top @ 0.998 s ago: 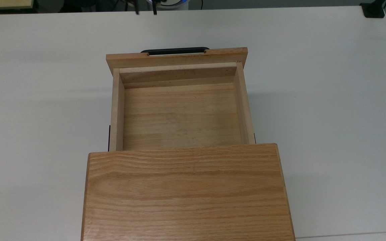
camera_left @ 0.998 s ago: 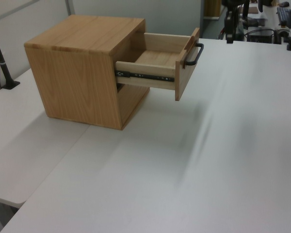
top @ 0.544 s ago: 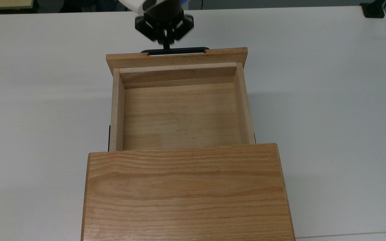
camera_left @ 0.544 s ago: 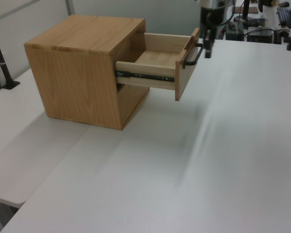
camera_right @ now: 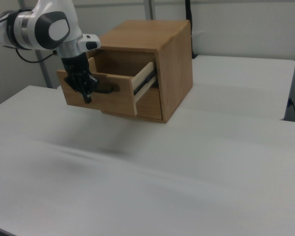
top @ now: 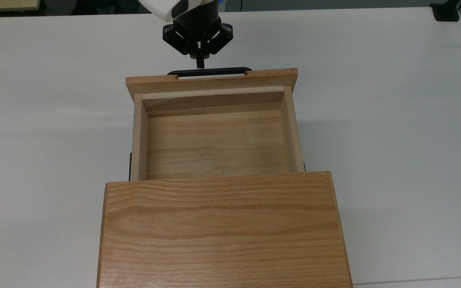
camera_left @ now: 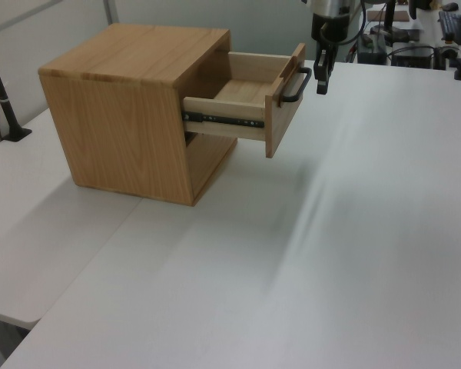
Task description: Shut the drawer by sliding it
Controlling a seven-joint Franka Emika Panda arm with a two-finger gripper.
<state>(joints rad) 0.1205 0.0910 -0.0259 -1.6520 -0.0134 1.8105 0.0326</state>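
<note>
There is one oak cabinet (top: 222, 228) with one drawer (top: 214, 140) bearing one black bar handle (top: 210, 72), one robot arm (camera_right: 44, 24) carrying one pincer (top: 199, 63), and one white surface (top: 394, 120) beneath them all.

Reaching in from the top view's upper edge — white arm (top: 165, 7), black wrist below it. Gripper (top: 200, 63) pointing straight down, fingers pressed together into one narrow black tip. In the left view, gripper (camera_left: 322, 81) hanging vertical under a pale wrist — in the right view, gripper (camera_right: 86, 96) below a bent white-and-grey forearm (camera_right: 49, 24).
</note>
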